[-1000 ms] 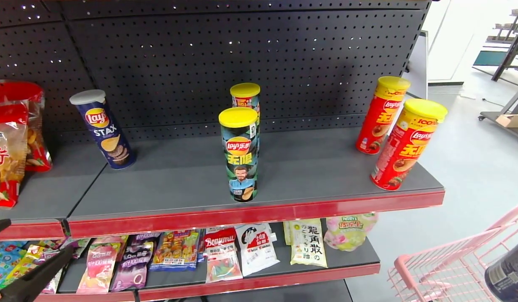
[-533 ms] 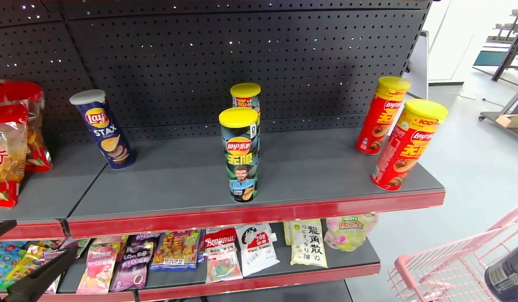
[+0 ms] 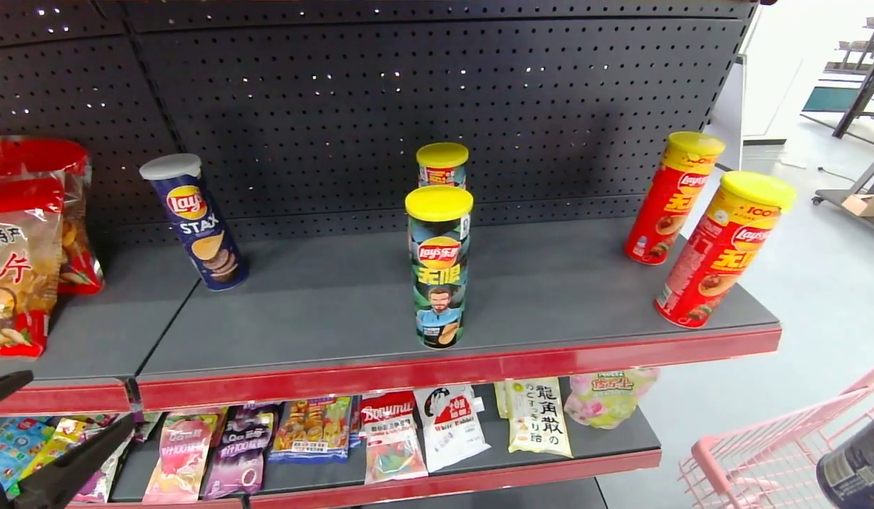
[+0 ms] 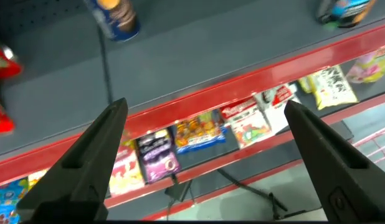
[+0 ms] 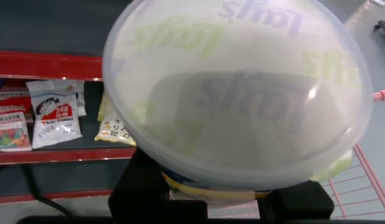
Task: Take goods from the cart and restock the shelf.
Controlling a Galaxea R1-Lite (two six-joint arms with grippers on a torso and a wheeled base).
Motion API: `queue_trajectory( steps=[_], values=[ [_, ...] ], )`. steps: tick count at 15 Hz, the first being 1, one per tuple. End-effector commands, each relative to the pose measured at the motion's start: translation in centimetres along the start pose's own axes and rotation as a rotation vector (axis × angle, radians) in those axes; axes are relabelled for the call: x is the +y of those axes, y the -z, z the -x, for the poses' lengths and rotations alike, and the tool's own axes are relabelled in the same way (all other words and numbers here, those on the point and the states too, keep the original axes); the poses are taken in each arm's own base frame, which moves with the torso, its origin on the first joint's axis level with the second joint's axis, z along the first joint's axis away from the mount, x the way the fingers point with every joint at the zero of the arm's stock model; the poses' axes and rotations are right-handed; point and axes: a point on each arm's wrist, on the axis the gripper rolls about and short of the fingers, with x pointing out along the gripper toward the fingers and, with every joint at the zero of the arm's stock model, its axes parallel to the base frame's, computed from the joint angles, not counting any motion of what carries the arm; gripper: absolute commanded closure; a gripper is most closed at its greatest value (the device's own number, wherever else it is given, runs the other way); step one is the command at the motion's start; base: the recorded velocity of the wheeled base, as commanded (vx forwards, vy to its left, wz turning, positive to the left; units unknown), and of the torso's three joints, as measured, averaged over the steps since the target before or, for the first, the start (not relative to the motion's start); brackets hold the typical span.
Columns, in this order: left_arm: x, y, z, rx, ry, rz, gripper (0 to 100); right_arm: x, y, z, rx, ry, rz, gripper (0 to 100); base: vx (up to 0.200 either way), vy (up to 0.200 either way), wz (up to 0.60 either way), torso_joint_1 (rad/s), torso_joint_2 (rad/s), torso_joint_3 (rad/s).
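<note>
1. Chip can [image 5: 236, 93] with a see-through lid is gripped tight by the right gripper [image 5: 220, 202], low down by the pink cart [image 3: 755, 438].
2. Left gripper [image 4: 204, 109] has its fingers spread wide and holds nothing, low in front of the shelf [image 3: 444, 364].
3. On the shelf, a blue can [image 3: 196, 223], a green can [image 3: 438, 268] and a red can [image 3: 723, 251] stand well apart.

Bright light washes the floor [image 3: 826, 283] on my right; the black pegboard [image 3: 409, 106] is dim, pinpricks glinting through its holes. I get glare on the red shelf lip [image 3: 550, 353]. The red chip can [image 3: 723, 251] at the edge leans from lens distortion. The translucent lid [image 5: 242, 87] of the dark chip can [image 3: 858, 466] is out of focus.
</note>
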Motion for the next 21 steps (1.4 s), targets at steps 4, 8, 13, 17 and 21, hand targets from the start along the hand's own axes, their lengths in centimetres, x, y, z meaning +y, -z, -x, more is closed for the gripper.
queue_trajectory(
  steps=[4,8,13,17,21],
  values=[
    [0.03,-0.08,-0.14,0.0,0.0,0.0,0,0.01,0.01,-0.03,0.003,0.0,-0.002,100,0.0,0.2,0.0,-0.001,0.0,0.002],
    [0.04,-0.14,-0.1,-0.004,-0.001,-0.002,0,0.0,0.0,-0.01,0.0,0.0,-0.003,100,0.0,0.2,0.0,0.0,0.0,0.005],
    [0.05,-0.25,-0.07,-0.017,-0.003,-0.003,0,0.01,0.0,-0.01,-0.001,-0.001,-0.001,100,0.0,0.2,0.0,-0.001,0.0,-0.001],
    [0.05,-0.27,-0.04,-0.02,-0.004,-0.003,0,0.01,-0.02,-0.01,-0.002,-0.001,-0.001,100,0.0,0.2,0.0,0.001,0.0,0.002],
    [0.07,-0.27,-0.04,-0.019,-0.007,-0.003,0,-0.02,0.01,0.1,-0.007,-0.001,-0.002,100,0.0,0.2,0.0,0.004,0.0,0.004]
  ],
)
